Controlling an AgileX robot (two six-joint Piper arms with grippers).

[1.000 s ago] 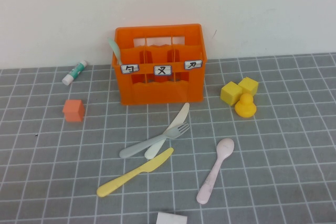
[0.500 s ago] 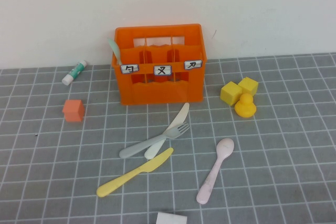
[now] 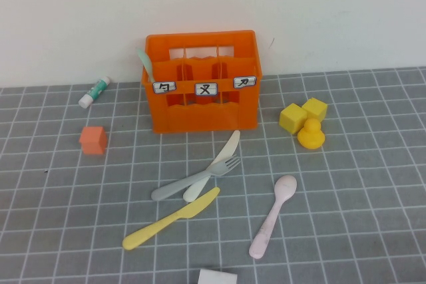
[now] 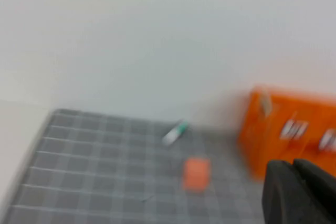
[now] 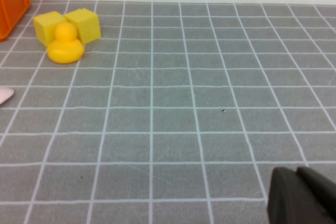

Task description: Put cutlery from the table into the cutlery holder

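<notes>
Orange cutlery holder point(image 3: 202, 83) stands at the back of the gray mat point(image 3: 373, 191), a pale green utensil point(image 3: 145, 63) already in its left slot. In front lie a gray fork point(image 3: 195, 178) crossed over a white knife point(image 3: 212, 165), a yellow knife point(image 3: 171, 218) and a pink spoon point(image 3: 273, 215). Left gripper point(image 4: 299, 192) and right gripper point(image 5: 303, 196) hover off to either side, fingers apparently pressed together, holding nothing.

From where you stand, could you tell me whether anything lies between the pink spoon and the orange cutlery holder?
Nothing visible does: bare mat separates the pink spoon from the orange cutlery holder. The grey fork and white knife lie beside that path. Only edges of the left claw and right claw show.
</notes>
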